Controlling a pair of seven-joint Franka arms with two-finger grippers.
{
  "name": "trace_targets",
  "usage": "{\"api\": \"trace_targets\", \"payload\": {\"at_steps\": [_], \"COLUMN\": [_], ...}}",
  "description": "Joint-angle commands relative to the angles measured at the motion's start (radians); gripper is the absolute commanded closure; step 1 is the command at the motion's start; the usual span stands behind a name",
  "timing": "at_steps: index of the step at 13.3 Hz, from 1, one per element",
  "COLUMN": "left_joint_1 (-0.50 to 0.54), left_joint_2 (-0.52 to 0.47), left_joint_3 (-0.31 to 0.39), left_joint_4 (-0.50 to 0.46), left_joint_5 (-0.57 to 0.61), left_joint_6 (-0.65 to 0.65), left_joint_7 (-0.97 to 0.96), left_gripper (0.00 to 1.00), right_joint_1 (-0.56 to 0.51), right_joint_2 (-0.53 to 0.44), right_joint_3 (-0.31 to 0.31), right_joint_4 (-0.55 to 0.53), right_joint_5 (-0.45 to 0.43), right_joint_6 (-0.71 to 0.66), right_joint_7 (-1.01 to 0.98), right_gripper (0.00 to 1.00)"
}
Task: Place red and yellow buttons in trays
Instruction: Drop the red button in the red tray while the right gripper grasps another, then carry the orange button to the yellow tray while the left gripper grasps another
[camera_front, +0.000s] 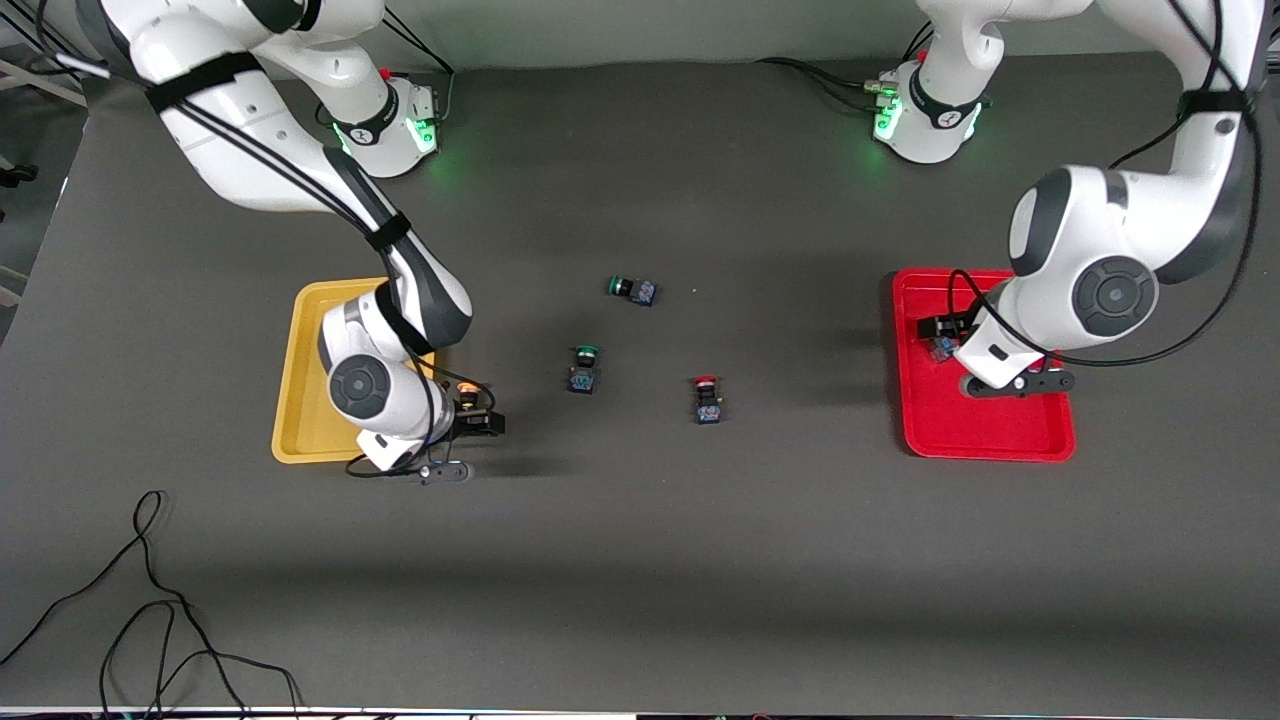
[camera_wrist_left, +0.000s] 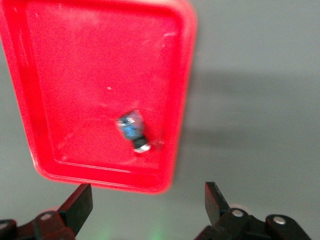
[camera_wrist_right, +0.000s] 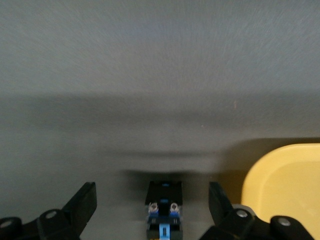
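The right gripper (camera_front: 478, 420) hangs low over the table just off the yellow tray (camera_front: 300, 400), at the tray's corner nearest the front camera on its side toward the table's middle. Its fingers (camera_wrist_right: 82, 202) are spread wide, and a yellow-capped button (camera_front: 467, 391) sits between them untouched; from the right wrist the switch's black-and-blue body (camera_wrist_right: 164, 210) shows on the dark mat with a gap to each finger, the tray's rounded corner (camera_wrist_right: 285, 180) just beside it. The left gripper (camera_front: 942, 338) is over the red tray (camera_front: 985, 430), toward the tray's edge facing the table's middle, and its fingers (camera_wrist_left: 80, 205) are likewise parted with nothing between them. One button (camera_wrist_left: 133, 131) already lies on its side inside the red tray, close to that same rim; its cap colour I cannot make out. Out on the open table, a red-capped button (camera_front: 707, 398) rests near the middle, and with the front view as a clock face around it, one green-capped switch (camera_front: 584, 368) lies at about nine to ten o'clock, well apart, while the other green-capped switch (camera_front: 632, 290) lies at about eleven o'clock, farther from the front camera. Loose black cables (camera_front: 150, 620) trail across the mat at the edge nearest the camera, toward the right arm's end.
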Motion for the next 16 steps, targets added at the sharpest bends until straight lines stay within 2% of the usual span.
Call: {"api": "trace_targets", "payload": {"at_steps": [1,5,6,7,10,12,13,14,16], "left_joint_1": [-0.104,-0.227,-0.259,-0.287,-0.376,-0.408,-0.425,-0.437,-0.446], "left_joint_2": [0.142,0.380,0.418,0.446,0.544,0.586,0.604,0.623,0.644], "left_joint_3": [0.007,0.002,0.002,0.002,0.002,0.002,0.004,0.004,0.004], "left_joint_4": [0.280,0.500,0.517,0.518,0.515,0.505,0.500,0.489,0.448], "left_joint_5": [-0.053,-0.116,-0.116,-0.116,-0.109,-0.097,-0.080,-0.061,-0.037], "left_joint_6": [-0.129,-0.050,0.007,0.073,0.248,0.331,0.361,0.395,0.470], "left_joint_7": [-0.187,-0.480,-0.545,-0.588,-0.660,-0.644,-0.639,-0.637,-0.631], "left_gripper": [0.00,0.00,0.00,0.00,0.00,0.01,0.01,0.02,0.02], "right_joint_1": [0.003,0.004,0.003,0.003,-0.026,-0.074,-0.082,-0.082,-0.080], "right_joint_2": [0.010,0.007,-0.001,-0.010,-0.132,-0.198,-0.225,-0.246,-0.252], "right_joint_3": [0.004,0.006,0.006,0.006,-0.008,-0.034,-0.076,-0.122,-0.150], "right_joint_4": [0.011,0.002,0.005,0.008,0.008,-0.033,-0.074,-0.123,-0.221], "right_joint_5": [-0.031,-0.022,-0.020,-0.020,-0.019,-0.017,-0.007,0.041,0.073], "right_joint_6": [-0.010,-0.053,-0.071,-0.085,-0.180,-0.196,-0.183,-0.157,-0.026], "right_joint_7": [0.050,0.053,0.054,0.056,0.032,-0.065,-0.146,-0.209,-0.271], "right_gripper": [0.23,0.79,0.90,0.95,0.95,0.94,0.92,0.90,0.87]}}
